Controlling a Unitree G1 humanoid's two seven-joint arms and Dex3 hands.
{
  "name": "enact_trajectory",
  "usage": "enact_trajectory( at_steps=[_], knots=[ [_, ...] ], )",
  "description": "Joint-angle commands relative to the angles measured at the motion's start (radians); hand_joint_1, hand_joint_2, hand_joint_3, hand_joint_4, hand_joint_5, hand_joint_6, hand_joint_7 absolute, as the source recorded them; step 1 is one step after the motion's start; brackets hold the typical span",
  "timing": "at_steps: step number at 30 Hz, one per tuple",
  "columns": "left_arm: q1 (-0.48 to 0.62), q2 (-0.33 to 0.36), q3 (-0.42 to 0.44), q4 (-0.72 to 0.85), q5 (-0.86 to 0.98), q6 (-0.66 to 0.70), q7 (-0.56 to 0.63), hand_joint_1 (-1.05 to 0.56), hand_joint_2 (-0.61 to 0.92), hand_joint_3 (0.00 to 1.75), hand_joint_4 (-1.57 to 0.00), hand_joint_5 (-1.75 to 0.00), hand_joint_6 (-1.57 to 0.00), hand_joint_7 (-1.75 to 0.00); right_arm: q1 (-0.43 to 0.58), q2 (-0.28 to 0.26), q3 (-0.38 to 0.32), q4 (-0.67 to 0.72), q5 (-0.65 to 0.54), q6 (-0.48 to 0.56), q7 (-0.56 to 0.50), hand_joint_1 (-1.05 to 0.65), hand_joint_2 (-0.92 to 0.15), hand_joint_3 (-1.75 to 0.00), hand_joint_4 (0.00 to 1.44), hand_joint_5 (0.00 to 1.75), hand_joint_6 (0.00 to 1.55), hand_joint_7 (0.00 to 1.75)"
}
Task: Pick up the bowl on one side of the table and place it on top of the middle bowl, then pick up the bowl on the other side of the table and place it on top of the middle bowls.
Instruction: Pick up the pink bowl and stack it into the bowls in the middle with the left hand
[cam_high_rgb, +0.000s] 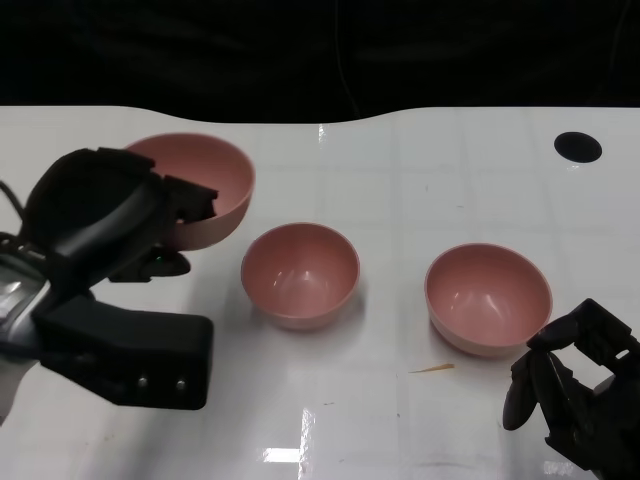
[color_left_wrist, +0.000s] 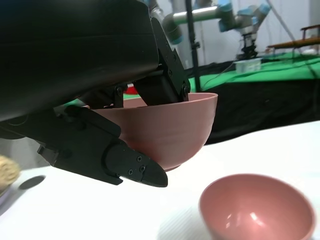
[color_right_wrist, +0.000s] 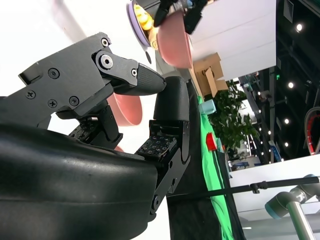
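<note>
Three pink bowls show in the head view. My left hand (cam_high_rgb: 110, 260) grips the left bowl (cam_high_rgb: 205, 185) by its rim, tilted and lifted off the white table (cam_high_rgb: 360, 420). In the left wrist view that bowl (color_left_wrist: 170, 130) hangs clear of the surface in my left hand (color_left_wrist: 100, 145), up and to one side of the middle bowl (color_left_wrist: 257, 207). The middle bowl (cam_high_rgb: 300, 273) stands upright at the table's centre. The right bowl (cam_high_rgb: 488, 298) stands to its right. My right hand (cam_high_rgb: 575, 390) sits near the front edge just beside the right bowl, fingers (color_right_wrist: 172, 125) closed, holding nothing.
A round black hole (cam_high_rgb: 578, 147) marks the table's far right. A small orange sliver (cam_high_rgb: 432, 369) lies in front of the right bowl. The table's back edge borders black cloth. A purple plate (color_right_wrist: 134, 20) with yellow items shows in the right wrist view.
</note>
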Motion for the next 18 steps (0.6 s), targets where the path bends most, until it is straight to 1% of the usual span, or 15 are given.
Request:
enact_trajectory(
  at_steps=[1, 2, 3, 4, 5, 6, 7, 9, 11, 12, 14, 15, 16, 17, 18],
  knots=[
    [-0.036, -0.026, -0.031, -0.001, 0.026, 0.003, -0.025, -0.19, 0.92, 0.05, -0.8, -1.42, -0.9, -0.94, -0.001, -0.007, -0.002, -0.001, 0.01, -0.007, 0.004, -0.2, -0.65, -0.82, 0.9, 1.61, 0.82, 1.31],
    [-0.047, -0.037, -0.043, 0.004, 0.03, 0.001, -0.034, -0.2, 0.92, 0.07, -0.81, -1.38, -0.92, -0.89, 0.002, -0.005, 0.0, -0.005, 0.007, -0.007, 0.0, -0.2, -0.65, -0.81, 0.9, 1.62, 0.82, 1.31],
    [-0.054, -0.044, -0.051, 0.007, 0.033, 0.0, -0.041, -0.21, 0.92, 0.11, -0.87, -1.15, -0.95, -0.72, 0.004, -0.003, 0.002, -0.008, 0.005, -0.007, -0.002, -0.2, -0.66, -0.8, 0.9, 1.62, 0.82, 1.32],
    [-0.062, -0.052, -0.059, 0.017, 0.035, -0.008, -0.039, -0.21, 0.92, 0.12, -0.9, -1.05, -0.97, -0.64, 0.006, -0.001, 0.004, -0.011, 0.003, -0.009, -0.005, -0.19, -0.66, -0.8, 0.9, 1.62, 0.81, 1.33],
    [-0.07, -0.061, -0.068, 0.029, 0.04, -0.016, -0.032, -0.22, 0.92, 0.15, -0.96, -0.9, -1.01, -0.51, 0.007, 0.001, 0.007, -0.011, 0.002, -0.014, -0.004, -0.19, -0.66, -0.79, 0.89, 1.62, 0.81, 1.33],
    [-0.078, -0.073, -0.078, 0.044, 0.043, -0.024, -0.024, -0.23, 0.92, 0.19, -1.01, -0.8, -1.07, -0.39, 0.008, 0.004, 0.01, -0.011, -0.001, -0.019, -0.004, -0.19, -0.67, -0.79, 0.89, 1.62, 0.81, 1.34],
    [-0.085, -0.083, -0.085, 0.058, 0.045, -0.031, -0.018, -0.23, 0.92, 0.18, -1.02, -0.82, -1.11, -0.35, 0.01, 0.007, 0.013, -0.012, -0.006, -0.024, -0.007, -0.19, -0.67, -0.79, 0.89, 1.62, 0.81, 1.34],
    [-0.097, -0.1, -0.096, 0.081, 0.048, -0.037, -0.012, -0.22, 0.92, 0.14, -1.0, -0.91, -1.16, -0.29, 0.014, 0.014, 0.019, -0.016, -0.017, -0.033, -0.016, -0.19, -0.66, -0.81, 0.9, 1.61, 0.81, 1.35],
    [-0.109, -0.114, -0.106, 0.102, 0.05, -0.044, -0.016, -0.21, 0.92, 0.12, -1.0, -0.94, -1.18, -0.28, 0.018, 0.018, 0.024, -0.022, -0.022, -0.034, -0.023, -0.19, -0.65, -0.82, 0.91, 1.6, 0.81, 1.35],
    [-0.117, -0.122, -0.113, 0.117, 0.053, -0.05, -0.017, -0.22, 0.92, 0.13, -0.97, -0.99, -1.18, -0.27, 0.02, 0.02, 0.028, -0.026, -0.024, -0.032, -0.027, -0.19, -0.63, -0.87, 0.91, 1.61, 0.81, 1.36],
    [-0.132, -0.139, -0.128, 0.147, 0.063, -0.058, -0.009, -0.22, 0.92, 0.14, -0.94, -1.01, -1.17, -0.26, 0.024, 0.022, 0.035, -0.034, -0.028, -0.029, -0.035, -0.19, -0.61, -0.91, 0.91, 1.62, 0.81, 1.37],
    [-0.136, -0.144, -0.132, 0.157, 0.068, -0.06, -0.003, -0.2, 0.92, 0.1, -0.9, -1.16, -1.17, -0.34, 0.025, 0.022, 0.037, -0.036, -0.03, -0.028, -0.037, -0.19, -0.6, -0.93, 0.91, 1.63, 0.81, 1.37],
    [-0.144, -0.152, -0.139, 0.173, 0.072, -0.064, 0.003, -0.19, 0.92, 0.09, -0.87, -1.25, -1.15, -0.42, 0.026, 0.021, 0.039, -0.036, -0.031, -0.031, -0.036, -0.19, -0.59, -0.94, 0.91, 1.63, 0.81, 1.37],
    [-0.149, -0.159, -0.145, 0.185, 0.076, -0.065, 0.007, -0.18, 0.92, 0.08, -0.84, -1.35, -1.06, -0.64, 0.027, 0.021, 0.04, -0.035, -0.03, -0.032, -0.035, -0.19, -0.59, -0.94, 0.91, 1.63, 0.81, 1.37],
    [-0.155, -0.165, -0.149, 0.196, 0.08, -0.068, 0.015, -0.18, 0.92, 0.07, -0.82, -1.41, -0.97, -0.84, 0.027, 0.02, 0.041, -0.034, -0.028, -0.033, -0.033, -0.19, -0.58, -0.95, 0.9, 1.63, 0.81, 1.36]
  ],
)
